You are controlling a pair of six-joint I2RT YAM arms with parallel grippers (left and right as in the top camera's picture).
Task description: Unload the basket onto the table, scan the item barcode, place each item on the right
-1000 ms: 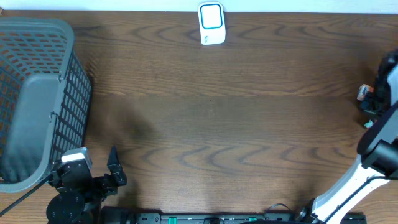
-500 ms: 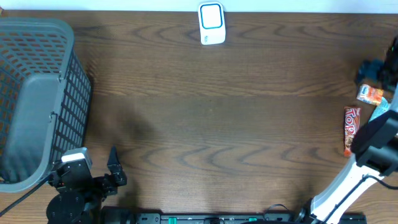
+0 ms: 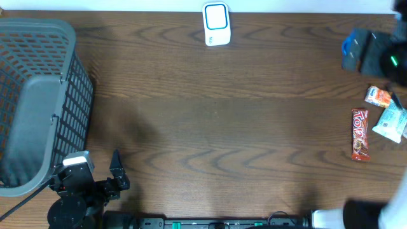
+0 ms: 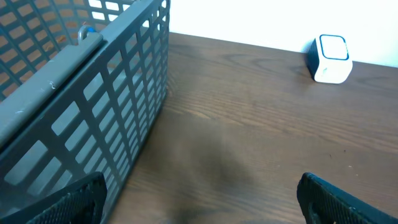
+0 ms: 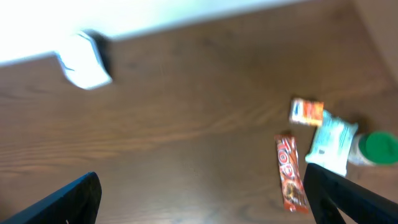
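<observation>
Illumination is even and diffuse across the dark brown wood-grain table (image 3: 216, 127). A faint, soft shadow lies just ahead of the left gripper (image 4: 199, 205); the white wall (image 4: 249, 18) beyond is overexposed. The right wrist view is motion-blurred mostly at the left and top: the red candy bar wrapper (image 5: 290, 173) ahead of the right gripper (image 5: 199, 199) appears fairly sharp.

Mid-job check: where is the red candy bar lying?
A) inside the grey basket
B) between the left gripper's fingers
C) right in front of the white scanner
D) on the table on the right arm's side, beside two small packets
D: the red candy bar lies flat on the table beside the orange packet and the white packet, far from the basket and the scanner.
</observation>
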